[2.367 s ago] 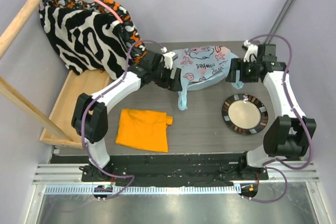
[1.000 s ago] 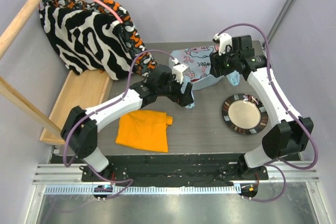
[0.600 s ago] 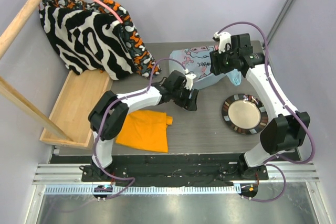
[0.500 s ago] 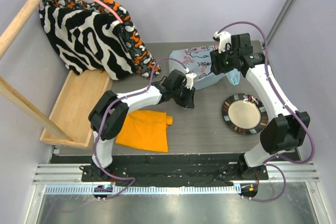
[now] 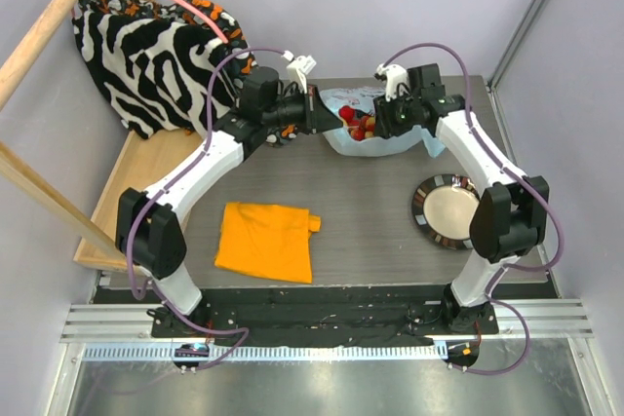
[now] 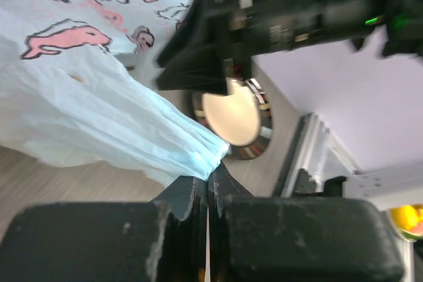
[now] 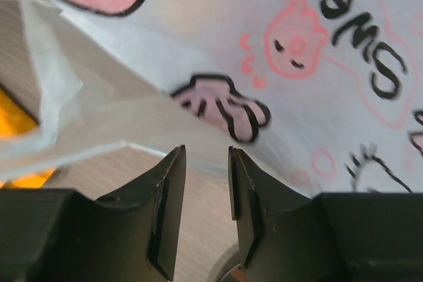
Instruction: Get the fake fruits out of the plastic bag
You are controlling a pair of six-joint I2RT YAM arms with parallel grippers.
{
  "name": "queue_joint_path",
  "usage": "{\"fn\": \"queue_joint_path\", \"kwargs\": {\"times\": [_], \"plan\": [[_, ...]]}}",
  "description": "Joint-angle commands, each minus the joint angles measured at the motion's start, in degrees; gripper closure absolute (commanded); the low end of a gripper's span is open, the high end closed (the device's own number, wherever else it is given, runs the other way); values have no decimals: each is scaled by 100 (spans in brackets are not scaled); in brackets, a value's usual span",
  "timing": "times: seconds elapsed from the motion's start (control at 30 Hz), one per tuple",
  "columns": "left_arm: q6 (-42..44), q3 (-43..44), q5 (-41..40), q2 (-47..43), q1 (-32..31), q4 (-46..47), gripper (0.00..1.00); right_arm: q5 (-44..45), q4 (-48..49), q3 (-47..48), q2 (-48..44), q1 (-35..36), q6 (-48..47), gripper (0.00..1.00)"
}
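Top external: high behind arm bases [image 5: 195, 311], looking down over whole counter [image 5: 370, 231]. Left wrist, right wrist: very close, facing plastic bag [image 6: 86, 117] at far edge; bag shared by all views

Robotics lab test cell, plain lilac enclosure walls [image 5: 390, 7], grey table [image 5: 370, 241], cabled left arm [image 5: 195, 168] and right arm [image 5: 483, 158] bolted beside aluminium rail [image 5: 322, 330], wooden frame [image 5: 44, 31] at left.
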Motion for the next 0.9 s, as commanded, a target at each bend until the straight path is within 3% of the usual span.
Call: {"fn": "queue_joint_path", "kwargs": {"times": [0.0, 0.17, 0.33, 0.4, 0.47, 0.63, 0.87], "plan": [[-521, 336, 692, 219, 75, 167, 100, 722, 1189, -208, 369, 282, 91, 61], [-917, 415, 587, 254, 313, 493, 100, 1366, 1007, -646, 459, 555, -287, 64], [-838, 293, 569, 123, 313, 484, 100, 1305, 742, -2410, -867, 730, 240, 64], [-664, 275, 613, 97, 321, 371, 100, 1270, 689, -2616, -1264, 766, 276, 64], [-496, 284, 605, 88, 321, 221, 100, 1401, 768, -2468, -1300, 775, 311, 63], [-320, 38, 552, 52, 321, 80, 100, 1577, 1041, -1573, -774, 748, 206, 48], [-153, -77, 455, -9, 313, -8, 100, 1103, 1032, -596, 193, 757, 407, 50]]}}
